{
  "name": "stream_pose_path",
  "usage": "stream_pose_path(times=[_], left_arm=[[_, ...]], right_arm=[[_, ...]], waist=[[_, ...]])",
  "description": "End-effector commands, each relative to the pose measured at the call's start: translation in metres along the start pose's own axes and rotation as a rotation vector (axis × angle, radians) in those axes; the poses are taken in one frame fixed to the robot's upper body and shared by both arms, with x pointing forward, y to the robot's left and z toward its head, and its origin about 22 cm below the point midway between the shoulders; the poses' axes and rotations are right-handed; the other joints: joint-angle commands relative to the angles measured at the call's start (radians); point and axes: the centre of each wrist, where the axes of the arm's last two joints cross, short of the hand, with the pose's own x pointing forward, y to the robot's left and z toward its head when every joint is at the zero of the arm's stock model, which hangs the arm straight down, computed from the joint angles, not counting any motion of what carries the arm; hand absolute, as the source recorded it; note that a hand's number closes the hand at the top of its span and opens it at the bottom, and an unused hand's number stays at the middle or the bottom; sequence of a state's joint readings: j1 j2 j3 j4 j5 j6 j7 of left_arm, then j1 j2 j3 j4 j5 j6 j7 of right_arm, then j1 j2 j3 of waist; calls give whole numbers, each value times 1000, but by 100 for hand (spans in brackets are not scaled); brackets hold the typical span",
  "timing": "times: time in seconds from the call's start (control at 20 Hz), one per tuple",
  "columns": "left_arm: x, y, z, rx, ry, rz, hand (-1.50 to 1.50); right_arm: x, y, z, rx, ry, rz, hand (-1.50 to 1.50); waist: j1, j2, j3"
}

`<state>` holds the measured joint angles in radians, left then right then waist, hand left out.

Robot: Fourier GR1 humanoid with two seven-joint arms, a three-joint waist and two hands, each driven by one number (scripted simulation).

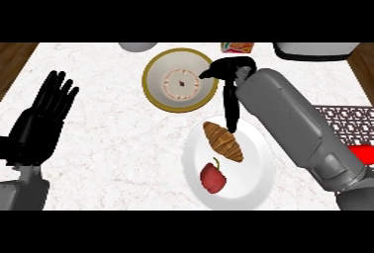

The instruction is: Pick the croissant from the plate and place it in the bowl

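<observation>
The brown croissant (223,141) lies on the upper part of a white plate (257,184), right of centre. Just beyond the plate stands the gold-rimmed bowl (156,95), white inside with a brown patterned bottom and nothing in it. My right hand (234,66) hovers at the bowl's right edge. One straight finger points down toward the croissant's upper right end, and the tip reaches it or stops just short. The hand is open and holds nothing. At the left edge my left hand (44,118) rests open, fingers up.
A red fruit with a stem (212,178) shares the plate below the croissant. Along the far edge are a white round object (139,46), a small packet (237,47) and a white appliance (314,49). A patterned mat (350,118) and a red item (361,153) lie at the right.
</observation>
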<state>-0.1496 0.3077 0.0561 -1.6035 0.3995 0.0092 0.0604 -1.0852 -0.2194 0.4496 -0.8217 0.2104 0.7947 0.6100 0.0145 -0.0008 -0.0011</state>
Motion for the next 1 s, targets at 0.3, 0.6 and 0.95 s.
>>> stream_pose_path(times=[0.3,0.6,0.95], left_arm=[[9,8,10,34,3,2,0],[-8,-9,13,-1,7,9,0],[-5,-5,18,-5,-1,7,0]], right_arm=[[-9,45,2,50,3,-10,-150],[-12,81,-10,-57,3,-7,-150],[-47,89,-31,-120,-34,9,-150]], waist=[[-22,-6,1],[-13,-1,1],[-2,2,1]])
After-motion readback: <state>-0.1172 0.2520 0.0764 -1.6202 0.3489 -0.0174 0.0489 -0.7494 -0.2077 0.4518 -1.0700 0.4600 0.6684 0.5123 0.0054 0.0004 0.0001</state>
